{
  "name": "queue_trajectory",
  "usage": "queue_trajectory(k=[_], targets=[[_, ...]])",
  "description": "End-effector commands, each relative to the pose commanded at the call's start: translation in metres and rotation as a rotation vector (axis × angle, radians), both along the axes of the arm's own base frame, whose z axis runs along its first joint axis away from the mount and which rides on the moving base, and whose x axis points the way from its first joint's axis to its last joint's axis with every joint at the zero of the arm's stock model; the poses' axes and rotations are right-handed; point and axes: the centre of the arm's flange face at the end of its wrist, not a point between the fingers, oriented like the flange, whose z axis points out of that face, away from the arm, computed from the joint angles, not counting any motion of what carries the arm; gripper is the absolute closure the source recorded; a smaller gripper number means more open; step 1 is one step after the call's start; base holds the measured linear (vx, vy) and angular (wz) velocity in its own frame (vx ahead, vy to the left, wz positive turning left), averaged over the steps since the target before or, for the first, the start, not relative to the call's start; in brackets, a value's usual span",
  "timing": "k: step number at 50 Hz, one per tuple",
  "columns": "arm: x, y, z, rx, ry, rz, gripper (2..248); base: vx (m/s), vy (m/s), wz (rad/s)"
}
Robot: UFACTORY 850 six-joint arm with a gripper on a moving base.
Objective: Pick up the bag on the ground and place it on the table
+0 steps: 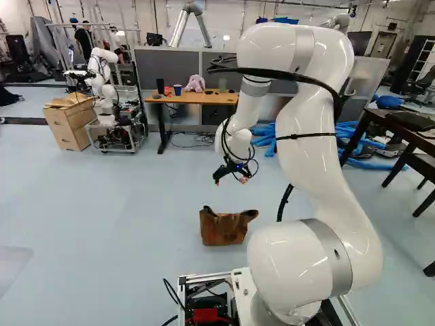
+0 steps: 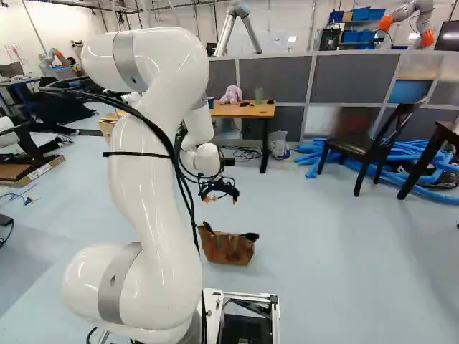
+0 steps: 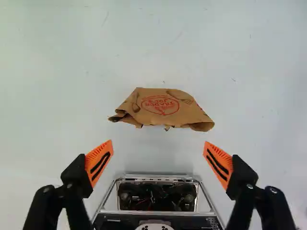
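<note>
Wooden table (image 2: 228,111), right base view: one end hidden behind the arm (image 2: 147,193); dark items (image 2: 249,104) too small to identify. Dark table (image 1: 395,123), left base view: cut off at right. Bag (image 3: 163,103) (all three views): underside hidden. Base frame (image 3: 153,177), wrist view: cut off.

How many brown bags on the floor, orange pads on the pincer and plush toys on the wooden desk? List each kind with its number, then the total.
Brown bag: 1
Orange pads on the pincer: 2
Plush toy on the wooden desk: 1
Total: 4
</note>
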Motion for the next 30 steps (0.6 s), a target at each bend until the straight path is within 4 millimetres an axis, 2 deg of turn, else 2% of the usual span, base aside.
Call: queue_trajectory(k=[30], targets=[[0.011, 0.000, -0.044, -0.052, 0.051, 0.289, 3, 0.000, 0.000, 0.000]])
